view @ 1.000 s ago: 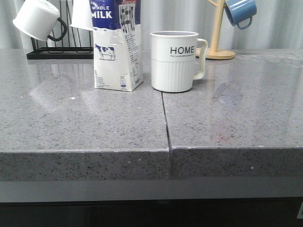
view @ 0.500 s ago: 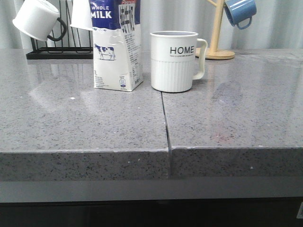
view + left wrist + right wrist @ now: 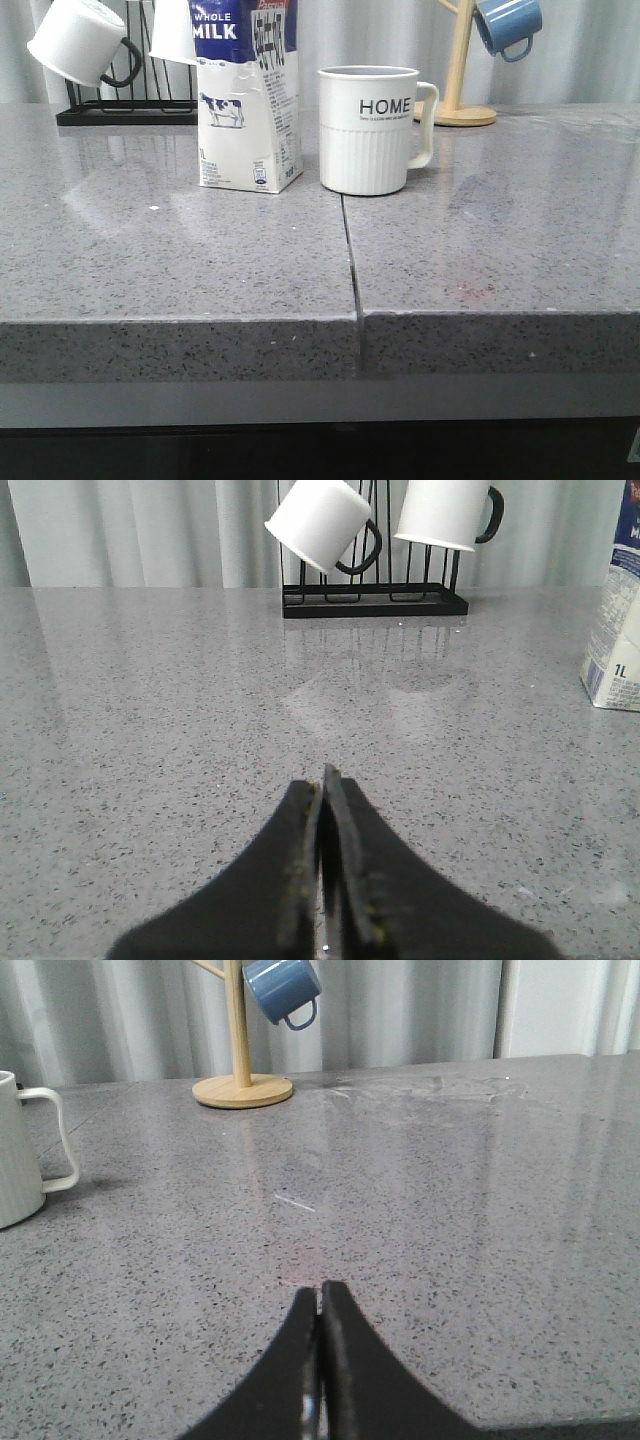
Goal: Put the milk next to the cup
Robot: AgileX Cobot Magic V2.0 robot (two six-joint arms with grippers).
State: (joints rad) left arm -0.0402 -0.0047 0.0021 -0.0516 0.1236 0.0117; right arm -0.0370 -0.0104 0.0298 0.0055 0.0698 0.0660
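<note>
The milk (image 3: 248,100) stands upright on the grey tabletop (image 3: 200,260), just beside the cup (image 3: 368,130) at the cup's 9 o'clock, with a narrow gap between them; the cup's handle points to 3 o'clock. A seam in the tabletop runs forward from under the cup's near edge. Toward 10 o'clock behind the milk a black rack (image 3: 125,110) carries white mugs (image 3: 80,42), and toward 2 o'clock a wooden stand (image 3: 458,70) holds a blue mug (image 3: 508,25). The left hand (image 3: 325,860) hangs low over bare tabletop, fingers pressed together on nothing, the milk's corner well off to one side. The right hand (image 3: 320,1360) seems likewise closed and empty.
</note>
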